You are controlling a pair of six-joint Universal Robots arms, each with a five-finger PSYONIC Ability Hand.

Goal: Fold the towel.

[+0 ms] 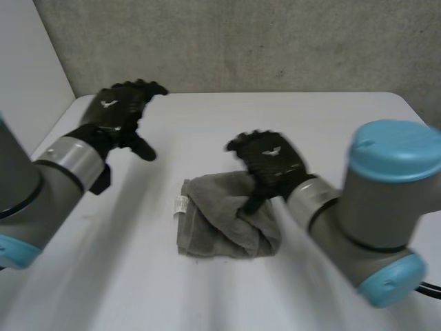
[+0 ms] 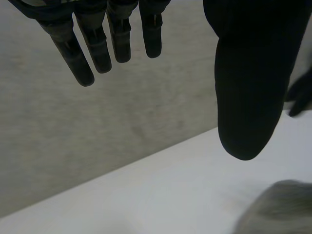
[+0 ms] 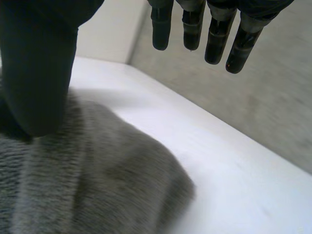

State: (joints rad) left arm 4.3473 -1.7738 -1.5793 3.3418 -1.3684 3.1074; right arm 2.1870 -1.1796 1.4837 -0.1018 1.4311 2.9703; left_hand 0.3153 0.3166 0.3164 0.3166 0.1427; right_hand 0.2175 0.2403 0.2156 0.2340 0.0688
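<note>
A grey towel (image 1: 224,217) lies folded into a small bundle on the white table (image 1: 310,124), a white label (image 1: 180,205) at its left edge. My right hand (image 1: 270,162) hovers over the towel's right part, fingers straight and spread, thumb down near the cloth; in the right wrist view the towel (image 3: 87,170) lies under its palm and thumb (image 3: 39,73), nothing gripped. My left hand (image 1: 120,110) is raised at the table's far left, apart from the towel, fingers (image 2: 97,44) straight and empty. Beside its thumb a patch of towel (image 2: 280,207) shows.
A grey concrete wall (image 1: 241,41) runs behind the table. A white panel (image 1: 27,69) stands at the left. The table's far edge lies just beyond my left hand.
</note>
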